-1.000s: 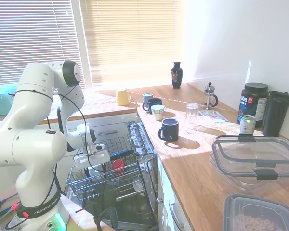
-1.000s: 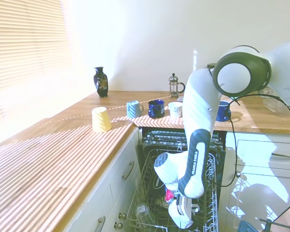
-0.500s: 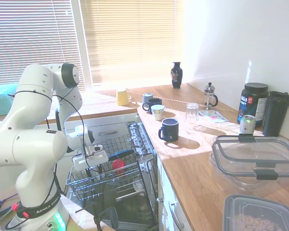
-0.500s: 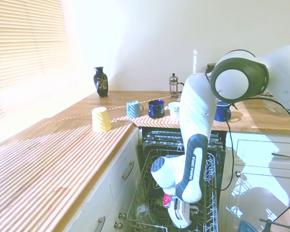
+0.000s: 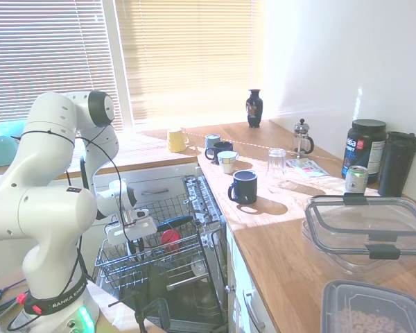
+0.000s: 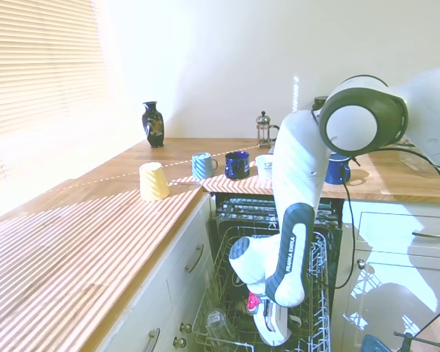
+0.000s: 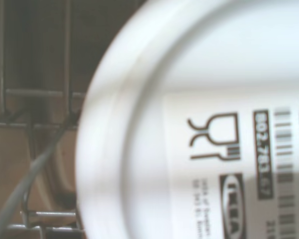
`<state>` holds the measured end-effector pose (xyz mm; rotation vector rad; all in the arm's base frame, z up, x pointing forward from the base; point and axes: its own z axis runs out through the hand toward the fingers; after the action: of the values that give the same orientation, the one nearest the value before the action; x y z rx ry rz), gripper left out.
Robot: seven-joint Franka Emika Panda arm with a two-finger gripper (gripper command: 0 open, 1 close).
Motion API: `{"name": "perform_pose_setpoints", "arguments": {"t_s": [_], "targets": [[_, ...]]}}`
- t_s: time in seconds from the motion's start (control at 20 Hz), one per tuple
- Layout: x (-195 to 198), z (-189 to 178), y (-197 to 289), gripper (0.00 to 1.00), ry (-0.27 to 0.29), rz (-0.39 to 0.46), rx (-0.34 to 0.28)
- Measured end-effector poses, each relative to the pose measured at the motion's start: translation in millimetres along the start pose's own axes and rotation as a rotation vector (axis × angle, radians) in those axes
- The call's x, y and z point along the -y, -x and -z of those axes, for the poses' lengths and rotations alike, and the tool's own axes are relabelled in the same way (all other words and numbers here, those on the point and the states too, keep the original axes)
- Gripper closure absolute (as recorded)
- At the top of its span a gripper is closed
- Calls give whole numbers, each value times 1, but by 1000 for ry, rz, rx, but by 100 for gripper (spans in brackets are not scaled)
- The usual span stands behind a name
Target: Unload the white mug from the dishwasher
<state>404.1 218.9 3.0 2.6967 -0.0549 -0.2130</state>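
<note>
The white mug (image 7: 204,124) fills the wrist view from very close, its underside turned to the camera with a printed label and a barcode on it, grey rack wires beside it; in the exterior views the mug itself cannot be made out, hidden under the gripper (image 5: 134,232); that gripper hangs low in the wire rack (image 5: 168,267) of the dishwasher (image 5: 194,291), and whether its fingers are spread or closed cannot be told; a red item (image 5: 170,238) sits in the rack just beside the gripper; above the dishwasher, on the wooden counter (image 5: 291,243), stand a navy mug (image 5: 244,186), a clear glass (image 5: 276,165) and, further back, a pale yellow mug (image 5: 175,139).
</note>
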Motion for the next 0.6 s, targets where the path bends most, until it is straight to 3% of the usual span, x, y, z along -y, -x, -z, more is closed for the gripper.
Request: {"name": "perform_pose_setpoints", "arguments": {"t_s": [0.6], "targets": [[2,18,-3,100,-32,-47,7]]}}
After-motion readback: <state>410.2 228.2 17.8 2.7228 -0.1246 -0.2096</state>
